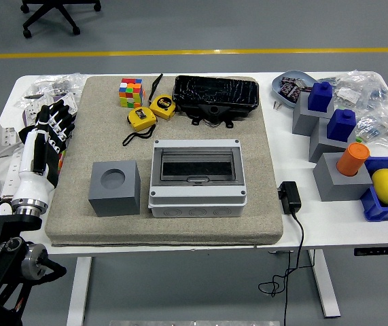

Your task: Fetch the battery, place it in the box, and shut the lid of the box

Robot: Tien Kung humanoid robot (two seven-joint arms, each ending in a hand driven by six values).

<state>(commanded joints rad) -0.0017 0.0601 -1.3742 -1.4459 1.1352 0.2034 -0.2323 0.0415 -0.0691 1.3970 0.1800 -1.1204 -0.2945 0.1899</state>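
Note:
The grey box (197, 178) with a clear lid lying flat over it stands at the middle of the tan mat (261, 156). Small dark cells that look like batteries lie in a blue bowl (291, 86) at the back right. My left hand (49, 129), white and black, hangs over the mat's left edge with its fingers spread and nothing in them. It is well left of the box and far from the bowl. Only a black tip shows at the bottom right corner; the right hand itself is out of the picture.
A grey cube with a round hole (115, 187) stands left of the box. Two yellow tape measures (141, 117), a colour cube (131, 92) and a black case (215, 94) lie behind. A power adapter (289, 197), grey and blue blocks (329, 129), an orange cylinder (353, 157) and a lemon (387, 185) crowd the right.

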